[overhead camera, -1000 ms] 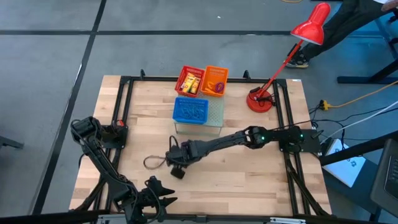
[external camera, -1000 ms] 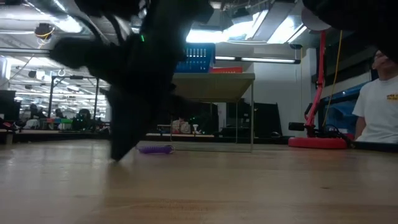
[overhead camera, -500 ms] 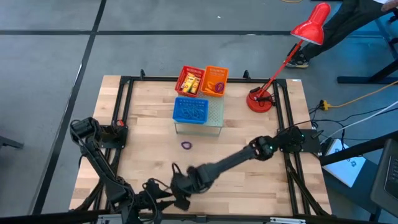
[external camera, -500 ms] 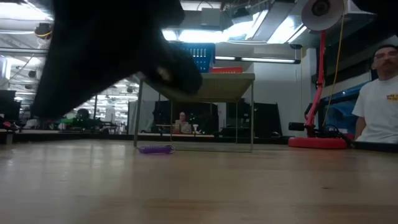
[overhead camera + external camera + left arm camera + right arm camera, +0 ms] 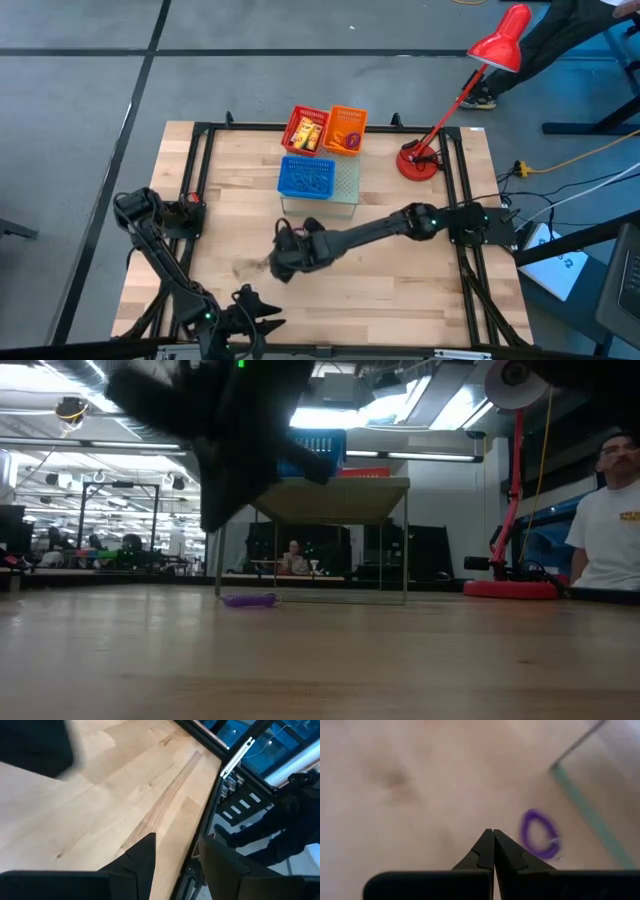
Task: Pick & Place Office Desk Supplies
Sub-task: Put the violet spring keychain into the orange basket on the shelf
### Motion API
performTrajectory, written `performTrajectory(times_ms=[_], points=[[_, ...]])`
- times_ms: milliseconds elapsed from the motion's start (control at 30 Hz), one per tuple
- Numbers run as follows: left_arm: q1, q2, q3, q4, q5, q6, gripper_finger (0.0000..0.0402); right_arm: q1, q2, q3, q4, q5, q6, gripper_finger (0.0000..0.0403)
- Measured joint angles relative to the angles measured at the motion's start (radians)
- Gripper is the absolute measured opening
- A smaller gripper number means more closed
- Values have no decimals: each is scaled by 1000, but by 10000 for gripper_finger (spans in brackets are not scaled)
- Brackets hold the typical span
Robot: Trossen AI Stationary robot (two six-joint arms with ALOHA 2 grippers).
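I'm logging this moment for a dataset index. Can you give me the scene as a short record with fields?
setting: wooden table
right gripper: shut, empty, above the table beside the purple loop
left gripper: open, parked at the table's near edge
purple loop: lying flat on the table, near the clear stand
baskets: blue basket on the stand; red basket and orange basket behind it
lamp: red desk lamp
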Motion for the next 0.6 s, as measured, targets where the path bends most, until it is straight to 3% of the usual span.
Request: performTrajectory(times_ms=[200,300,400,600], points=[[-27,-11,1,-13,-16,-49,143,-30,8,0,-5,23,-12,0],[-51,-45,24,-126,-27,-105,129,-17,9,0,-39,-3,-4,0],[-82,-61,24,-274,-7,-209,114,-5,9,-7,-49,21,6,0],[-172,-95,24,-468,-63,-529,113,-47,11,-29,22,33,25,0]])
